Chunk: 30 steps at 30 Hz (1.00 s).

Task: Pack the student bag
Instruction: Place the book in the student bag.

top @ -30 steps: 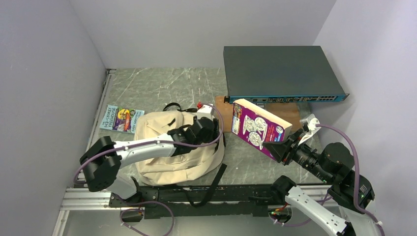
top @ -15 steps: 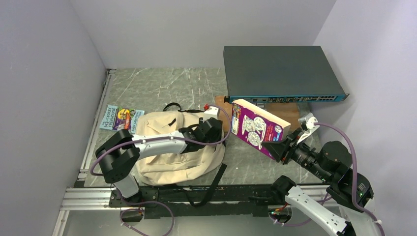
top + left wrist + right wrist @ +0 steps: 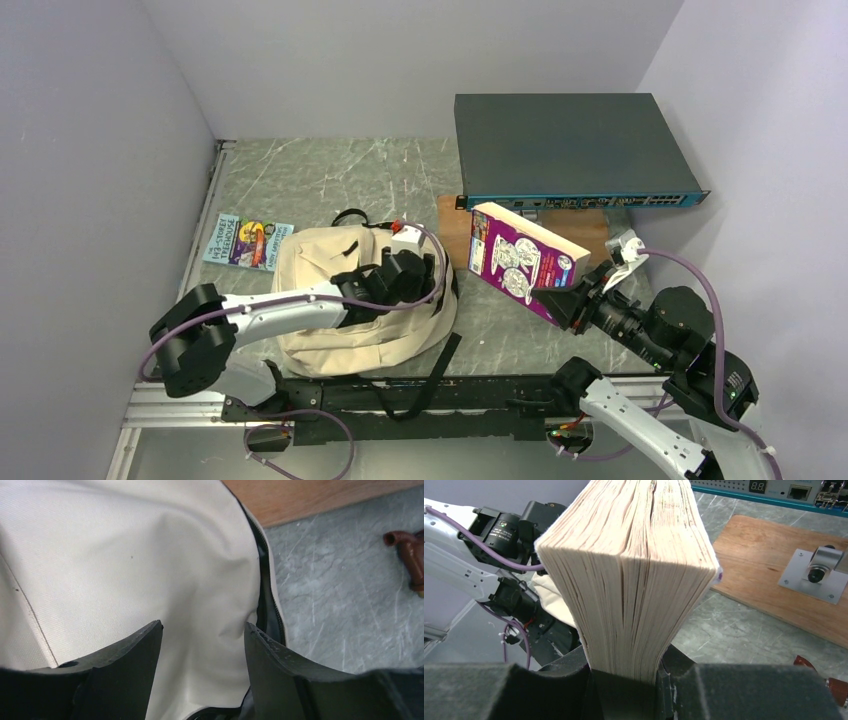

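On marbled tabletop [image 3: 300,180], white walls [image 3: 400,60]: left fingers [image 3: 125,675] spread over student bag [image 3: 312,252]; right fingers [image 3: 524,690] clamp book [image 3: 520,260].

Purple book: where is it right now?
Top view, right of centre: the purple book is held tilted in the right gripper, between the student bag on its left and the wooden board behind it.
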{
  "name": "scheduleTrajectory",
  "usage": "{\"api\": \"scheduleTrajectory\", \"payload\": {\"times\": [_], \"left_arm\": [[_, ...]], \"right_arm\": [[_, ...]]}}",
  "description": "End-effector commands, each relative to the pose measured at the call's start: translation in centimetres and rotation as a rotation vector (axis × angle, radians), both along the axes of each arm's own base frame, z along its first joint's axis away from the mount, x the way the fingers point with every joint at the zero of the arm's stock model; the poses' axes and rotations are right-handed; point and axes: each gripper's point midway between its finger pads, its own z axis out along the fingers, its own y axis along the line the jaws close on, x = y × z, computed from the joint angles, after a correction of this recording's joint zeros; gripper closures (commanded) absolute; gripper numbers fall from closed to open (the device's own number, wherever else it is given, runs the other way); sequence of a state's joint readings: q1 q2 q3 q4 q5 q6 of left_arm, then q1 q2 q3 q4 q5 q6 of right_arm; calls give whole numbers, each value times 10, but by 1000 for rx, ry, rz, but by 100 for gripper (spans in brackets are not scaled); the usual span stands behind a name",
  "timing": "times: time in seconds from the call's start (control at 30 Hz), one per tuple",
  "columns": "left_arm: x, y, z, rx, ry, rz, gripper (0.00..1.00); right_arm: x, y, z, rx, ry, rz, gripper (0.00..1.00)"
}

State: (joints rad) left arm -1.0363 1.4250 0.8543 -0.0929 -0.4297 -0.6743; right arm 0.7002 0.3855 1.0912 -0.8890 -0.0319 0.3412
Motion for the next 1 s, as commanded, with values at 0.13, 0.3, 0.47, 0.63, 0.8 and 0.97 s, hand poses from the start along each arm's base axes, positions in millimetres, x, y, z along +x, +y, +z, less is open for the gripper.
{"api": "scheduleTrajectory", "payload": {"times": [0.13, 0.3, 0.47, 0.63, 0.8, 0.97], "left_arm": [[-7, -25, -11, 24, 11, -88, 39], [4, -44, -13, 70, -1, -109, 32], [27, -48, -15, 151, -47, -41, 39], [37, -29, 1, 233, -73, 56, 99], [9, 3, 40, 67, -170, 6, 100], [-25, 40, 69, -2, -164, -61, 100]], "right_arm": [[4, 7, 41, 118, -109, 9, 100], [0, 6, 43, 137, -97, 12, 100], [1, 1, 37, 117, -78, -13, 100], [-1, -5, 27, 75, -45, -27, 100], [-5, -7, 8, 43, -2, -25, 100], [-11, 20, -5, 59, 47, 105, 100]]}}
